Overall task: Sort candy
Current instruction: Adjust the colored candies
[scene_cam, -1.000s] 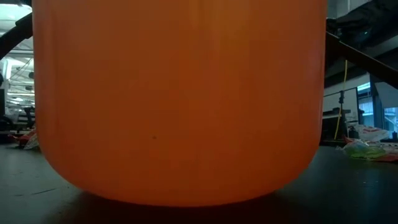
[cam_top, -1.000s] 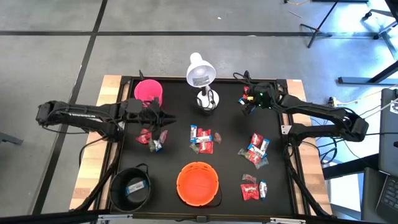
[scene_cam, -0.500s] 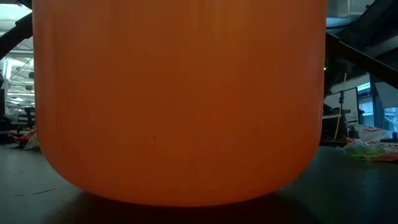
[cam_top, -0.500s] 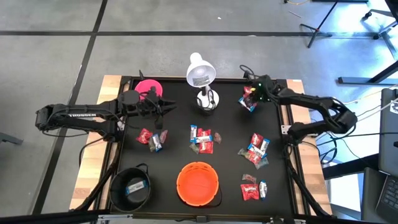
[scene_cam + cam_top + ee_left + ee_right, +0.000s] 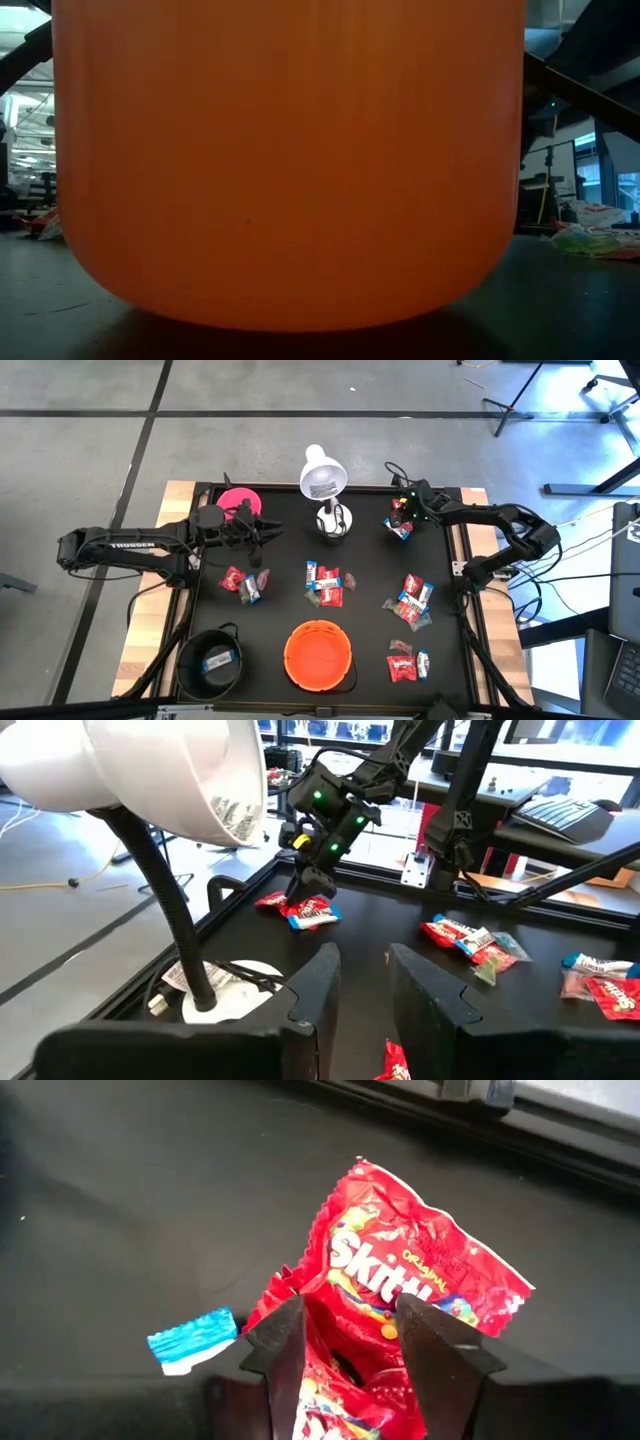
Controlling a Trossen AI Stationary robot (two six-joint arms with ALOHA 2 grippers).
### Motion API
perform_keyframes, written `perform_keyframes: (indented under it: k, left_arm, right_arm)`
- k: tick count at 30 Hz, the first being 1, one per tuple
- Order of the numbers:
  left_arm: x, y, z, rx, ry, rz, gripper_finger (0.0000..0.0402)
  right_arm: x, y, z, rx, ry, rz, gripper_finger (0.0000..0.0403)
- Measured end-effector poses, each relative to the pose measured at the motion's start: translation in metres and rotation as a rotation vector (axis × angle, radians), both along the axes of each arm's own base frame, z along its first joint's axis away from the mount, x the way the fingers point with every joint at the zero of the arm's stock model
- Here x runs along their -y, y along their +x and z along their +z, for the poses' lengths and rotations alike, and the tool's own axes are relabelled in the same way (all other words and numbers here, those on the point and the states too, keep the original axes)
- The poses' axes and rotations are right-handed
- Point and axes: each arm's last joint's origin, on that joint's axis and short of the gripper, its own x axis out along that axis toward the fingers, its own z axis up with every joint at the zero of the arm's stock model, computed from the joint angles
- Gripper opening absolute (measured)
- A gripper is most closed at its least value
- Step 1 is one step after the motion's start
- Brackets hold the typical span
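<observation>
1. The right gripper (image 5: pixel 345 1342) is at the far right of the bench (image 5: pixel 270 565). Its two dark fingers (image 5: pixel 285 1350) are open over a red candy (image 5: pixel 400 1295) pack. The pack is shiny and crinkly, with a zigzag edge.
2. A small blue candy (image 5: pixel 192 1335) lies on the bench just beside that gripper.
3. The left gripper (image 5: pixel 358 982) hangs over the far left of the bench. Its fingers stand a little apart with nothing between them.
4. A pink cup (image 5: pixel 238 503) sits just behind the left gripper. It is round and smooth.
5. A white lamp (image 5: pixel 322 475) stands between the two grippers. It has a round shade, a bendy black neck and a round base.
6. Other candy lies in four small heaps. One heap (image 5: pixel 245 582) is near the left gripper, one heap (image 5: pixel 324 584) is in the middle, and two heaps (image 5: pixel 410 600) are on the right gripper's side. They are flat wrapped packs, mostly red, some blue and white.
7. There are two bowls at the near edge. The orange bowl (image 5: pixel 319 655) is round and smooth. It fills the low view and blocks almost all of it.
8. The black bowl (image 5: pixel 211 660) is round too, with candy inside.
</observation>
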Motion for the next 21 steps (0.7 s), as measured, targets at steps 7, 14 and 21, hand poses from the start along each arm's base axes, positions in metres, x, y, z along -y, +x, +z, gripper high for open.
perform_keyframes:
  k: [7,14,21]
  left_arm:
    - [0.0001,0.0,0.0,0.007,-0.021,0.003,0.008]
    - [0.0001,0.0,0.0001,0.008,-0.023,0.003,0.008]
    - [0.0002,0.0,0.0001,0.006,-0.021,0.003,0.008]
  right_arm:
    - [-0.0013,-0.0005,-0.0001,-0.009,0.034,0.001,0.0156]
    - [-0.0054,0.0012,0.0021,0.037,0.169,0.065,0.0156]
    - [-0.0082,0.0011,0.0052,0.075,0.201,0.094,0.0156]
